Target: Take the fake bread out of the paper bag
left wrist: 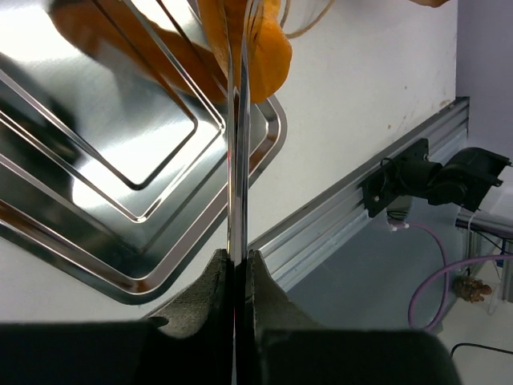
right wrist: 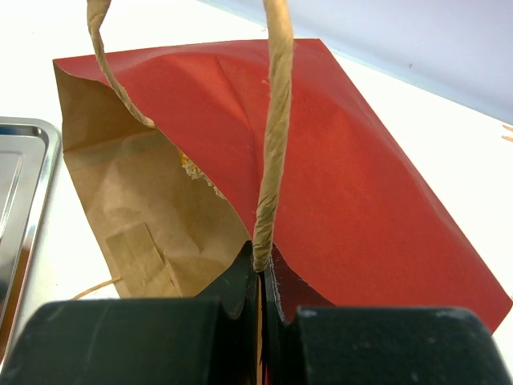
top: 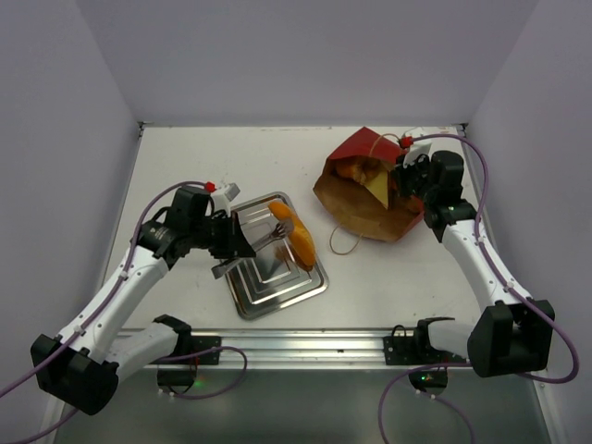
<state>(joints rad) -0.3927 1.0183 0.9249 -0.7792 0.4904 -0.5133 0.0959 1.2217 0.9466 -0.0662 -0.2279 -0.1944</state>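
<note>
Centre frame, left gripper point(left wrist: 238, 261) clamped on thin tongs point(left wrist: 236, 160) pinching an orange bread piece point(top: 298, 237) over the tray point(top: 277, 301); upper right, right gripper point(right wrist: 260, 269) nipped tight onto the string handle point(right wrist: 272, 136) of the paper bag point(top: 370, 208), more fake bread point(top: 356, 171) inside; risk: smooth tong tips could let the piece slide off beyond the rim.

Tray point(top: 277, 294): silver metal, rectangular with rounded corners and stepped ridges. It lies flat on the table, left of centre, turned at an angle to the table's edges. Its polished floor gives mirror reflections.
Tongs point(top: 268, 240): two thin, shiny metal blades, almost pressed together, reaching over the tray's far right part.
Table point(top: 231, 157): white and matte, with a few faint specks near the front.
Rail point(top: 305, 344): a grooved aluminium profile running along the table's near edge.
Walls point(top: 305, 55): plain pale grey-lilac on three sides.
</note>
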